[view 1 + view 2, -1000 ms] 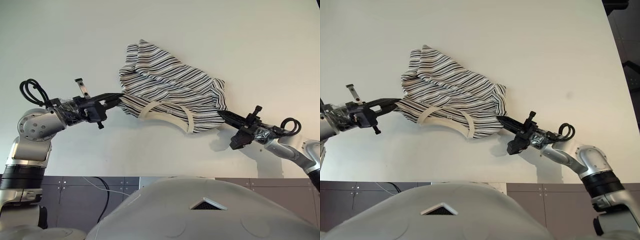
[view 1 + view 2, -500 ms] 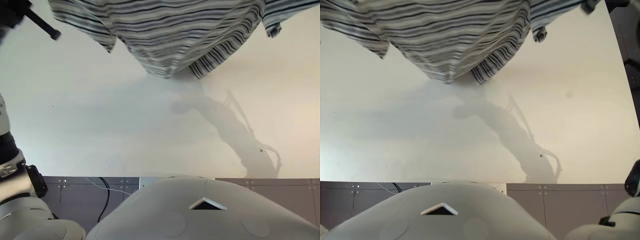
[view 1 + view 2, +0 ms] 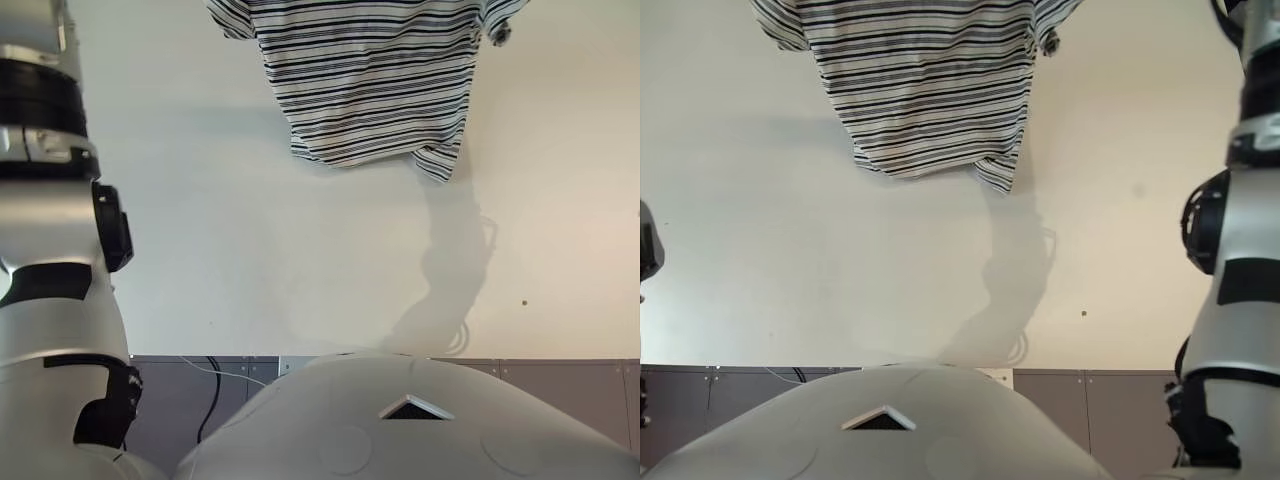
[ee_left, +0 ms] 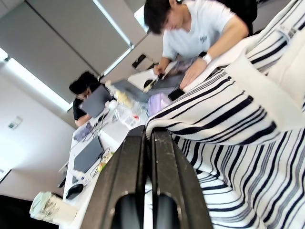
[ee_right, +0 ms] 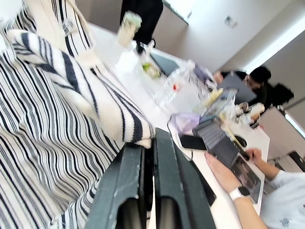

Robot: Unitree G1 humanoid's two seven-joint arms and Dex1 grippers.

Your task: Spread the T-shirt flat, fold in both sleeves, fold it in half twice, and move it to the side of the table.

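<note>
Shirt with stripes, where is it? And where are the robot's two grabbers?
shirt (image 3: 370,80): left eye view, middle of its striped body.
left gripper (image 4: 150,134): left wrist view, between its fingertips, pinching the shirt.
right gripper (image 5: 148,143): right wrist view, between its fingertips, pinching the shirt.

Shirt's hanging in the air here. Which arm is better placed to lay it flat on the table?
Neither alone, I'd judge: the left tool and the right tool are each shut on the striped T-shirt, so both should lower it together.
</note>
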